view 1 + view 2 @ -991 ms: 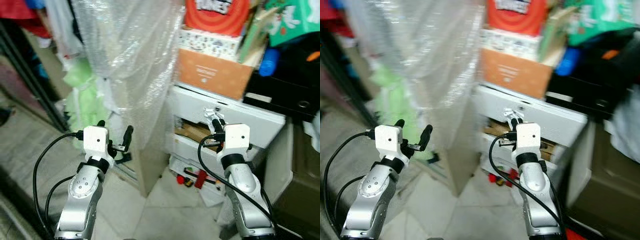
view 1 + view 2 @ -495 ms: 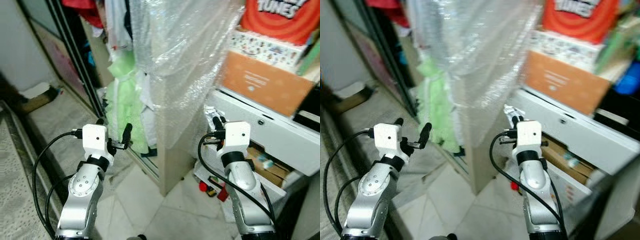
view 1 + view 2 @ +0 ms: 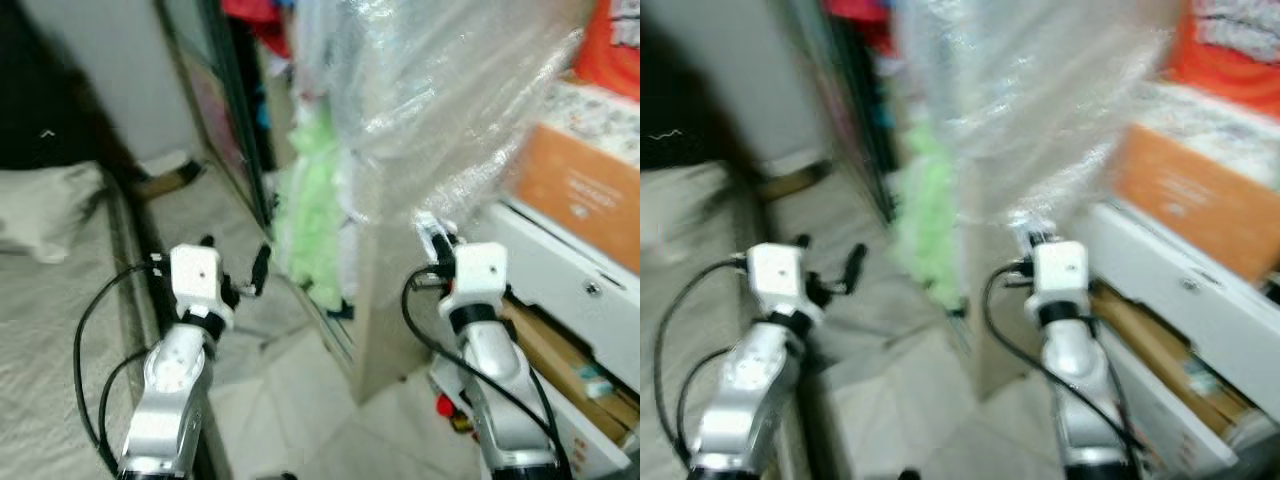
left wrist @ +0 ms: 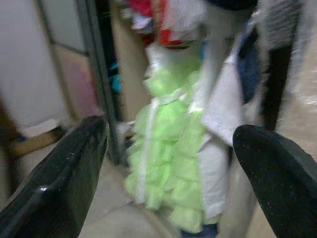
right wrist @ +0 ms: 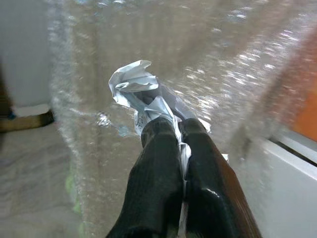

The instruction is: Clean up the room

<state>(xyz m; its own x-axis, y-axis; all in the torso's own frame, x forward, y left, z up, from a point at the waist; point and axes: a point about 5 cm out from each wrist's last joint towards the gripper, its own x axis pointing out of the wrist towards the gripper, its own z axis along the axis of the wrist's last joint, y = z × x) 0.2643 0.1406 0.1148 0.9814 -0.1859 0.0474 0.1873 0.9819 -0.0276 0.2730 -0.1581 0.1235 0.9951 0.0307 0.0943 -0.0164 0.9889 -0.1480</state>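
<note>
**Right gripper pinching crumpled paper beside the bubble-wrapped panel**

Your right gripper [image 5: 171, 134] has its two black fingers pressed together on a crumpled piece of white paper [image 5: 141, 94], which sticks out past the fingertips. It is raised just in front of the tall bubble-wrapped panel [image 3: 430, 110]. Your left gripper [image 3: 235, 270] is spread wide and holds nothing, well to the left of that panel. Between the panel and the left gripper hangs a light green ruffled garment [image 4: 171, 144] with white clothing beside it. To the panel's right: a white drawer unit [image 3: 575, 300] with an orange box [image 3: 580, 185] on top. Head views are blurred.
</note>
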